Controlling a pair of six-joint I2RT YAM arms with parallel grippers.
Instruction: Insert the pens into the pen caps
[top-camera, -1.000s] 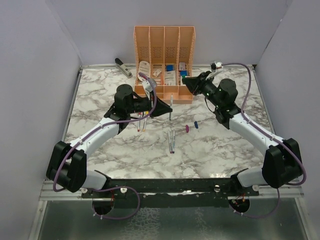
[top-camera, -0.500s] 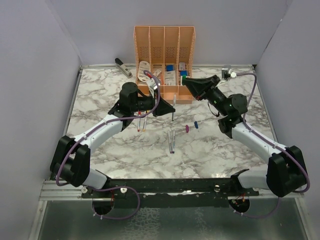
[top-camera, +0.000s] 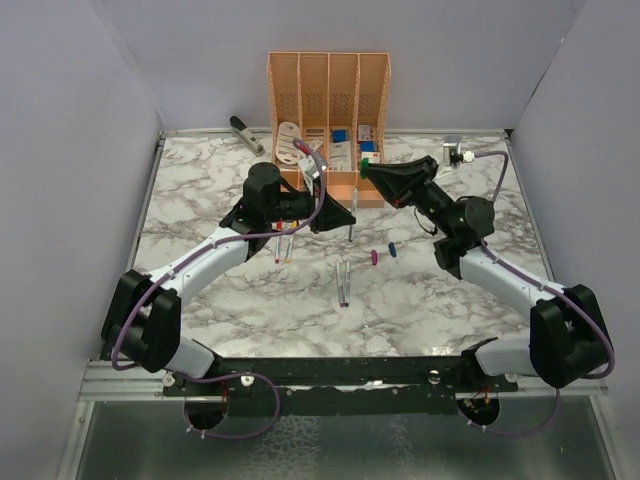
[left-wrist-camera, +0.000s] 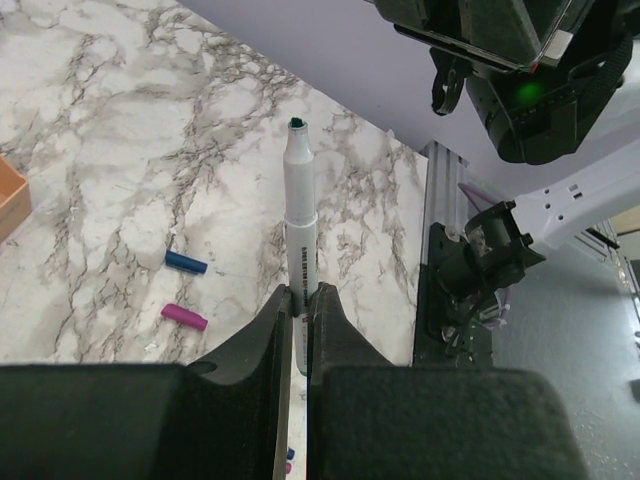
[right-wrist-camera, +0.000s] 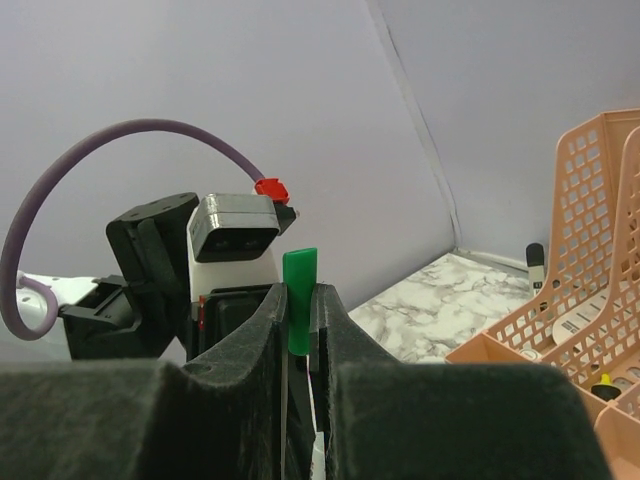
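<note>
- Left pincer (top-camera: 346, 216): I have it clenched on a pen (left-wrist-camera: 300, 230), gripped on the barrel. Its dark green tip is bare and sticks out past my fingers. It hangs over the surface (top-camera: 190, 205), a little short of the middle of the far edge.
- Far left corner: a grey stapler (top-camera: 245, 135) lies at an angle.
- Under my left forearm lie two more pens (top-camera: 281, 243), side by side and partly hidden by it. One tip looks red and the other orange, both toward the near edge.
- An orange organiser (top-camera: 328, 75) stands against the middle of the far edge.
- Around the middle of the surface, a second pair of pens (top-camera: 343, 282) lies side by side, clear of both arms.
- Just right of that pair and slightly farther back lies a purple cap (left-wrist-camera: 184, 318). A blue cap (left-wrist-camera: 186, 262) lies near it, apart from it, on its right.
- My right pincer (right-wrist-camera: 298, 305) is clamped on a green cap (right-wrist-camera: 298, 285), which pokes up between my fingers. I hold it in the air in front of the organiser, close to the pen in my left pincer but not touching it.
</note>
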